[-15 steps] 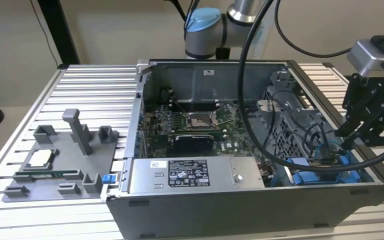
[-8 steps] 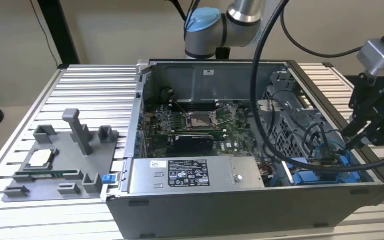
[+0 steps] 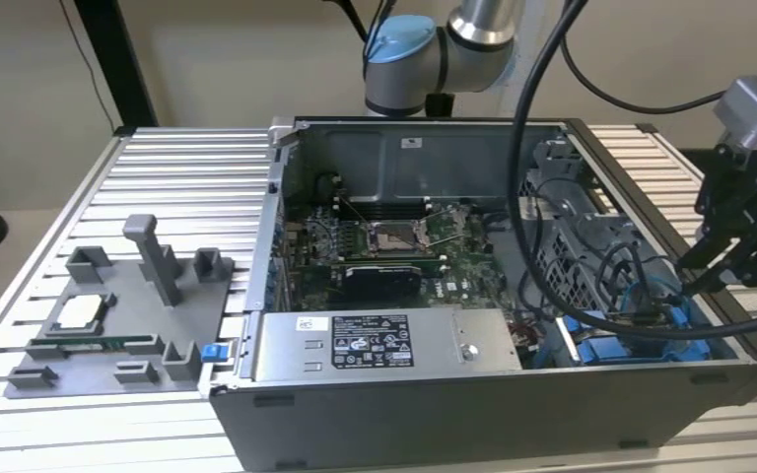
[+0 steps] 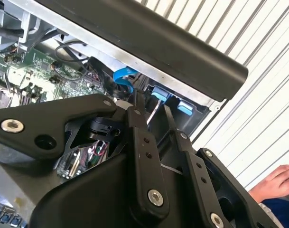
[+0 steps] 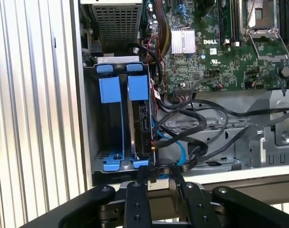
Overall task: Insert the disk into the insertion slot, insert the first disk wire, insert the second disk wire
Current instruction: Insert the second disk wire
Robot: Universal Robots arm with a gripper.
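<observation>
One step looks done: the disk (image 5: pixel 143 126) sits in the insertion slot (image 5: pixel 118 59) (blue rails); my gripper (image 5: pixel 158 175) fingers (image 5: pixel 142 176) hold nothing.

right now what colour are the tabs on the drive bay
The tabs are bright blue, clearest in the first wrist view.

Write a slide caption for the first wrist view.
Gripper poised at the blue-railed insertion slot, with the disk inside.
</observation>
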